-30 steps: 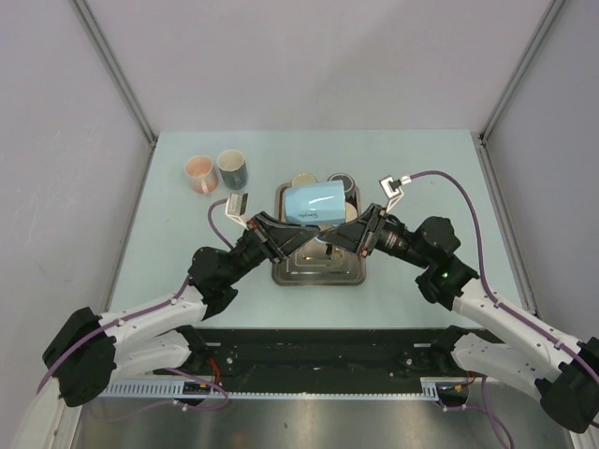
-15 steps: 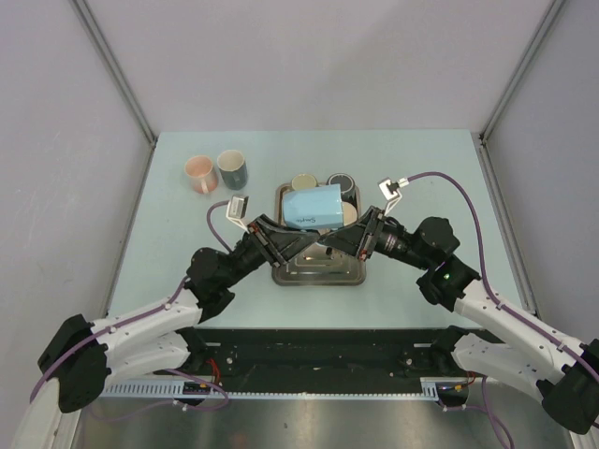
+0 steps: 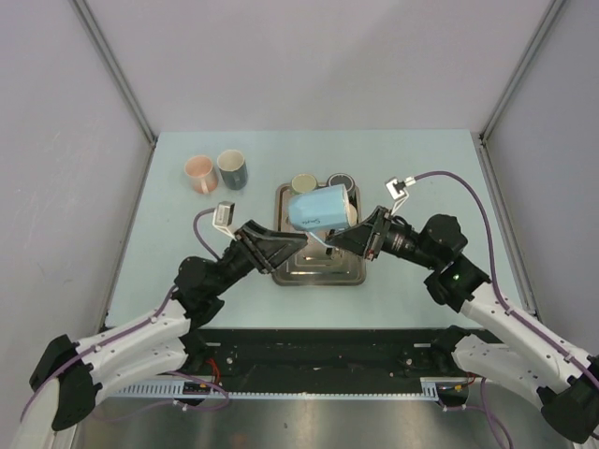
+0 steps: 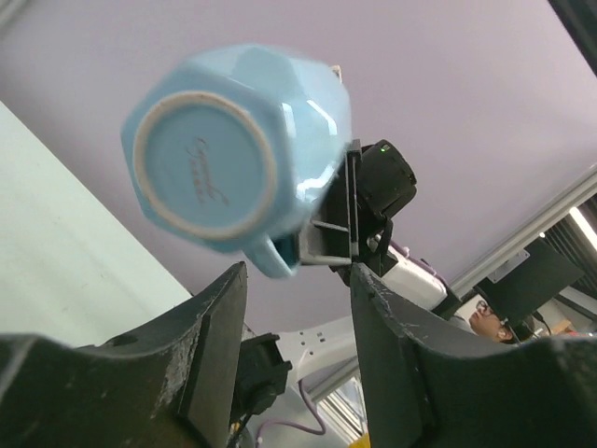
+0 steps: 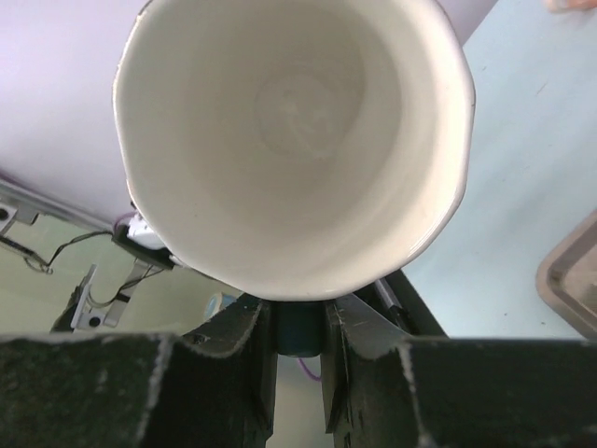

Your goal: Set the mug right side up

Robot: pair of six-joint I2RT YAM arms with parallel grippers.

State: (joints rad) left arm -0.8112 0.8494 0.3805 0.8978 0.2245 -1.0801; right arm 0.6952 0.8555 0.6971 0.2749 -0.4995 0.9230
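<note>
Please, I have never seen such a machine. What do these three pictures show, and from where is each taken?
Two robot arms are bolted at the edge of a pale green table. One picture looks down from above and behind them; the other two come from cameras on their wrists. The right gripper is shut on a light blue ceramic mug, holding it sideways above a metal tray. The left gripper is open beside the mug. An olive cup and a black cup stand at the tray's far end; a pink cup and a grey cup stand on the table.
</note>
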